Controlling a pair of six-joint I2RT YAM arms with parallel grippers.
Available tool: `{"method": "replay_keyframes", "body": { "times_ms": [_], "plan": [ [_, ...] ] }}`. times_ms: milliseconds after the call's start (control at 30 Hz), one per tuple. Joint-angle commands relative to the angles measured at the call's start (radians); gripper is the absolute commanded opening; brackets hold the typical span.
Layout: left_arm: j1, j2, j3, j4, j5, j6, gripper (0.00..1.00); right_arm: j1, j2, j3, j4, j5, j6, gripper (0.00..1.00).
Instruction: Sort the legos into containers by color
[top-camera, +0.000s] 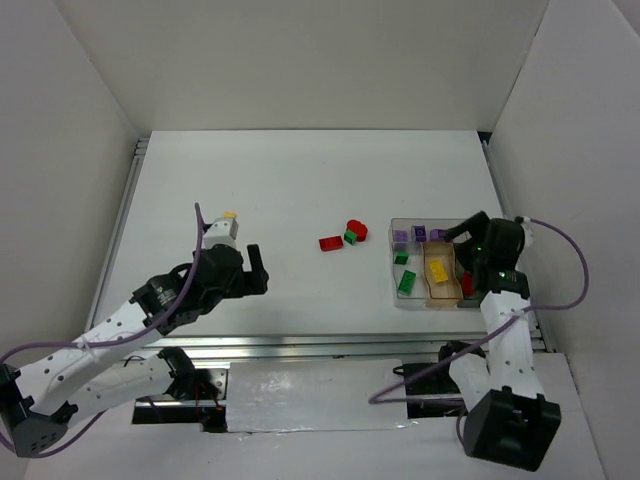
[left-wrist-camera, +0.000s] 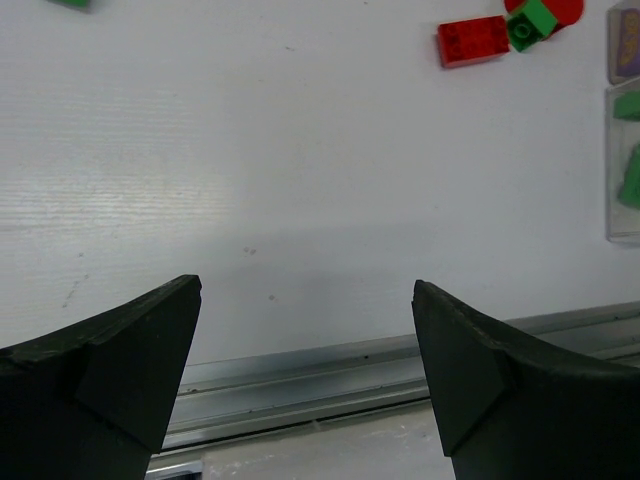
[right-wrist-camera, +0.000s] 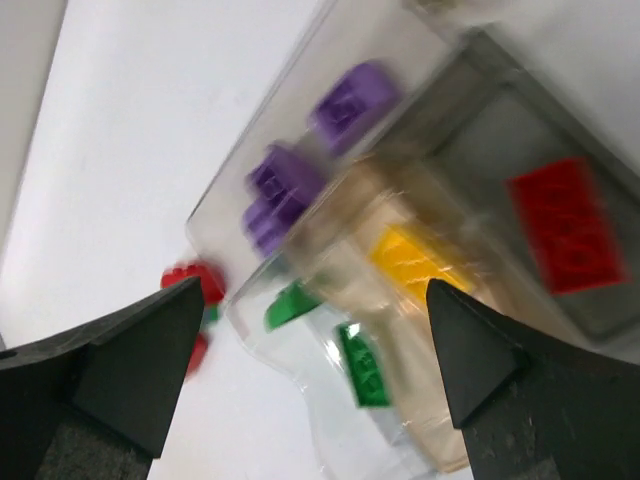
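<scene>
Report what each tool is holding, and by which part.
Nothing is held. The left tool stands open over the table; the right tool stands open above the container, empty.

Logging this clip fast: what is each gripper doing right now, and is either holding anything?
Left gripper: open, fingers empty.
Right gripper: open, fingers empty, over the compartment box.

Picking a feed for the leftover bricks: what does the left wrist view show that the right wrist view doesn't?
Only left wrist: the table-edge rail and a green scrap cut off at the top-left corner. Only right wrist: a yellow brick and a red brick inside the container, blurred. Both: the container, green bricks and a purple brick inside it, plus loose red pieces on the table, sharp from the left wrist, only partly visible from the right.
</scene>
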Motion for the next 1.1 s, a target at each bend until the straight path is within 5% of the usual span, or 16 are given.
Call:
{"method": "replay_keyframes", "body": {
  "times_ms": [0,33,133,367,500,1067],
  "plan": [
    [0.003,0.021,0.080,-0.068,-0.125,-0.070,0.99,0.251,0.000,0.140,0.104,0.013,-0.045,1.00],
    [0.005,0.030,0.102,-0.111,-0.169,-0.119,1.00,0.475,0.061,0.243,0.051,0.107,-0.056,1.00],
    [0.029,0.091,0.209,-0.309,-0.287,-0.188,1.00,0.794,0.263,0.454,-0.026,0.302,-0.131,1.00],
    [0.238,0.053,0.279,-0.319,-0.211,-0.029,1.00,1.054,0.905,0.979,-0.294,0.442,-0.257,1.00],
    [0.259,0.007,0.239,-0.253,-0.177,0.100,1.00,1.114,1.143,1.122,-0.368,0.509,-0.239,1.00],
    [0.261,-0.010,0.176,-0.164,-0.051,0.163,0.99,1.036,1.180,0.928,-0.213,0.364,-0.292,1.00]
  ]
}}
